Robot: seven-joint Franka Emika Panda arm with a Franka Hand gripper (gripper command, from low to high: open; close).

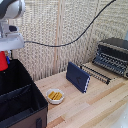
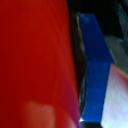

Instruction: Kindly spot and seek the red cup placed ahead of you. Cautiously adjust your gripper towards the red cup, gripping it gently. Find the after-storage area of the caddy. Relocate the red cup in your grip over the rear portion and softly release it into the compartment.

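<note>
Now my gripper (image 1: 4,59) hangs above the caddy (image 1: 20,95) — jaws closed around the red cup (image 1: 3,61).

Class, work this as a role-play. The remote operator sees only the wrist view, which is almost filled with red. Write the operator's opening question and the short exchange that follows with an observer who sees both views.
Operator: My wrist view is nearly all red. Where is the cup?
Observer: The small red plastic cup hangs in the gripper at the exterior view's left edge, clear of the table.
Operator: What lies under it?
Observer: The large black fabric caddy, open at the top; the cup seems to be over its far end.
Operator: Is anything near the caddy?
Observer: A white bowl of yellow food stands on the wooden table, just to the exterior view's right of the caddy.
</note>
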